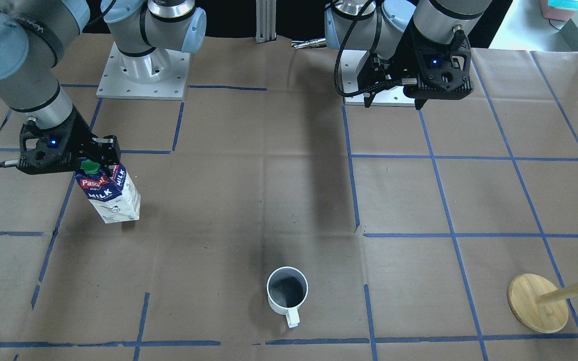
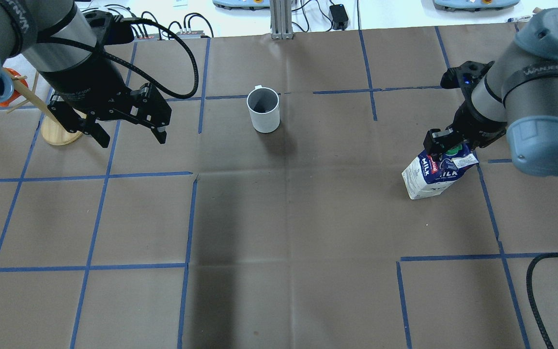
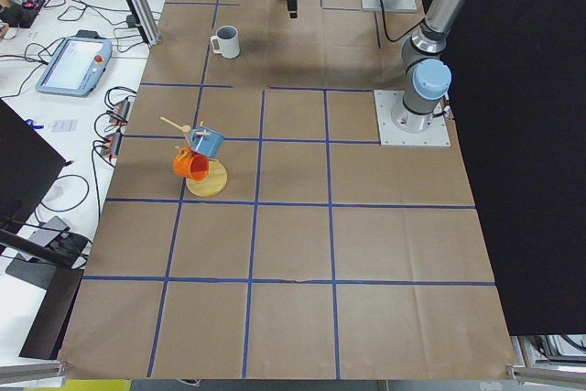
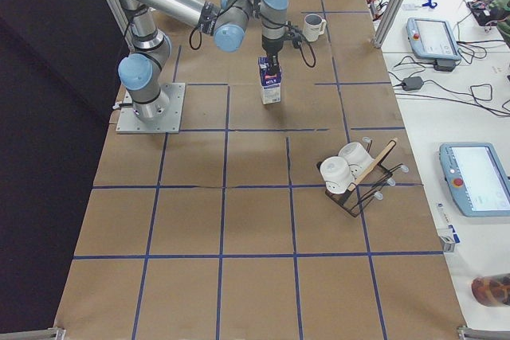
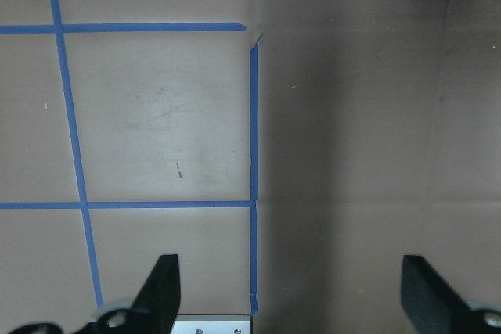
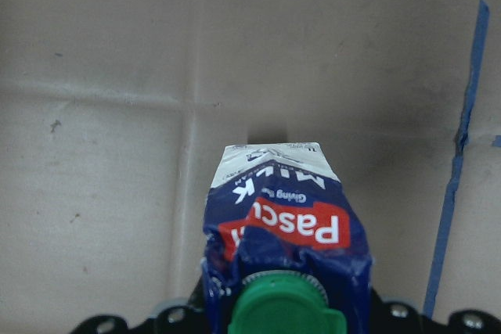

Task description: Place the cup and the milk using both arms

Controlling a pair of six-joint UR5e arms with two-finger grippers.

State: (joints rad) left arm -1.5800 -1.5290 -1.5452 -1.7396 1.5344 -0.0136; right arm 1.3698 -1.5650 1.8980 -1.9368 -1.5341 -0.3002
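Observation:
The milk (image 1: 111, 193) is a blue and white carton with a green cap, held over the brown paper. My right gripper (image 1: 99, 161) is shut on its top. The overhead view shows the same grip (image 2: 448, 148) on the carton (image 2: 431, 175), and the right wrist view shows the carton (image 6: 278, 224) between the fingers. I cannot tell whether its base touches the table. The cup (image 1: 287, 291), a white mug, stands upright alone at the table's middle, also visible from overhead (image 2: 263, 109). My left gripper (image 2: 131, 139) is open and empty, high above the paper and well apart from the cup.
A wooden mug tree (image 1: 537, 303) with a blue and an orange mug stands near my left arm, also seen overhead (image 2: 58, 133). A rack with white cups (image 4: 351, 173) sits far along the table on my right side. Blue tape lines grid the paper.

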